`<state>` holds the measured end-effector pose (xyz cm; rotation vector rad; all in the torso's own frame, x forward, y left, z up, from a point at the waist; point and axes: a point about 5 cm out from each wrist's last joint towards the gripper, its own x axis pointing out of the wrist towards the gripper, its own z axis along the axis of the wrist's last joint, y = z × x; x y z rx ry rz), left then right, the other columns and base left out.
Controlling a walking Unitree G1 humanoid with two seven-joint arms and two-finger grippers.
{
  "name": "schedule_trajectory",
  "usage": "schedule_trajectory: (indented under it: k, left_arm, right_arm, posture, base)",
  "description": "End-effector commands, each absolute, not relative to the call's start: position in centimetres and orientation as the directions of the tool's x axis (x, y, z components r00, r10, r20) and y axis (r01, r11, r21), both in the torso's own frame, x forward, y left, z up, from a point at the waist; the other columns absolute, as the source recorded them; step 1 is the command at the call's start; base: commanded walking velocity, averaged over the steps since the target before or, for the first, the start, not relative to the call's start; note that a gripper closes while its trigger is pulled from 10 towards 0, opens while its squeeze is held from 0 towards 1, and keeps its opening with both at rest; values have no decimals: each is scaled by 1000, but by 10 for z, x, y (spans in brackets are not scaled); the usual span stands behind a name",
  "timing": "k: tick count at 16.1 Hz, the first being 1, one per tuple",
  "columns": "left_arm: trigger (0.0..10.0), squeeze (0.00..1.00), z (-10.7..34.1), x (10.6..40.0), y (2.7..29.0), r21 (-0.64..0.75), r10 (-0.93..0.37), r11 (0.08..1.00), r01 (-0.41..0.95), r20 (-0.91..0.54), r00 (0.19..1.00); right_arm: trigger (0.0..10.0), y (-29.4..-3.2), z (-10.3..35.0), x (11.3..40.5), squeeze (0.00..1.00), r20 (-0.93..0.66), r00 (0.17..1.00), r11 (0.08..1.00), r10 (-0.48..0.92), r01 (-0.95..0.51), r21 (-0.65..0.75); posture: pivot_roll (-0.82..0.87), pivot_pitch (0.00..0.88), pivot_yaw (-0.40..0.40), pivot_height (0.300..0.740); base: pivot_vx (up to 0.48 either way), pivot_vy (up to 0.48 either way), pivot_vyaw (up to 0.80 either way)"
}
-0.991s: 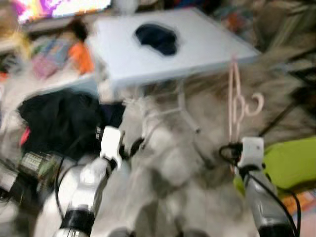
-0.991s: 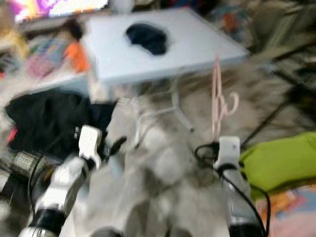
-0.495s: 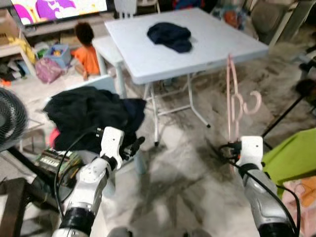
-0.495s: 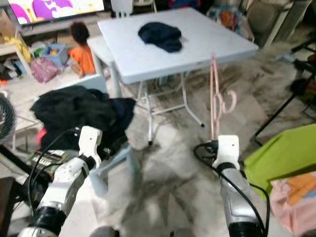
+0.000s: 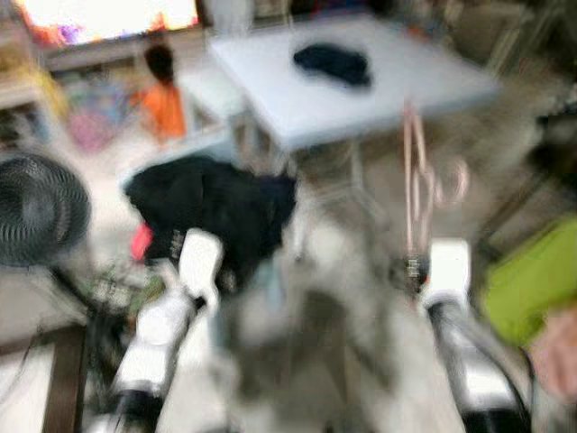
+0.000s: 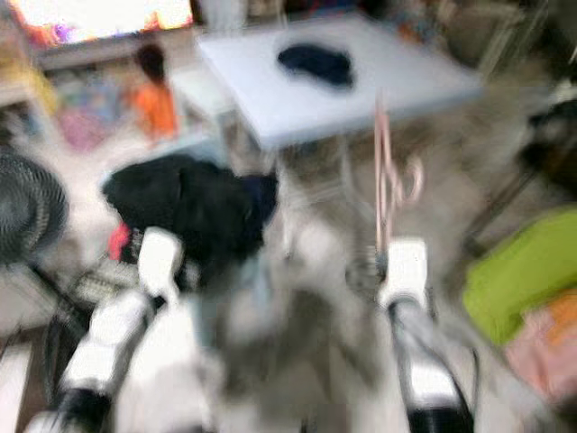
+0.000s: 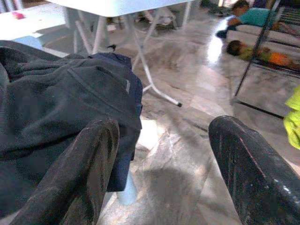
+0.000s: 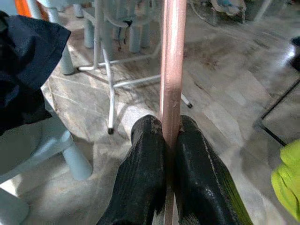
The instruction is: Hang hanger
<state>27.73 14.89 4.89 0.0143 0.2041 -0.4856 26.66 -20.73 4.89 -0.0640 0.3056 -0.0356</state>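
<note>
The right gripper (image 8: 169, 140) pinches the pink hanger (image 8: 171, 70), upright before the white table (image 5: 361, 90); its hook is blurred in the head views. Left of the table, the left gripper (image 7: 164, 154) is spread beside dark clothes (image 7: 51, 108)

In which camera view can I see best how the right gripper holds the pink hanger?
The right wrist view: it is sharp and close, with the right gripper shut on the pink hanger. Both eye views are blurred, showing only the hanger standing upright above that gripper.
</note>
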Motion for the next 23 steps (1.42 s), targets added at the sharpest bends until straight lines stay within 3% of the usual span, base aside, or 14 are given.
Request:
schedule_trajectory:
  k: [1, 12, 23]
  left_arm:
    - [10000, 0, 56, 281, 146, -32, -477, 877, 479, -166, 863]
    - [10000, 0, 53, 278, 140, -48, -517, 854, 517, -179, 837]
    - [10000, 0, 48, 279, 137, -53, -522, 850, 524, -221, 824]
  right_arm:
    - [10000, -211, 56, 272, 0, -275, 960, 996, -54, 32, -83]
    - [10000, -207, 55, 272, 0, -280, 959, 996, -46, 24, -81]
    - [10000, -204, 52, 273, 0, -294, 954, 995, -52, 26, -92]
  posture:
    - [-81, 0, -6, 740]
    - [-81, 0, -7, 740]
    - [-81, 0, -6, 740]
  base:
    - [461, 0, -481]
    - [476, 0, -447]
    - [443, 56, -703]
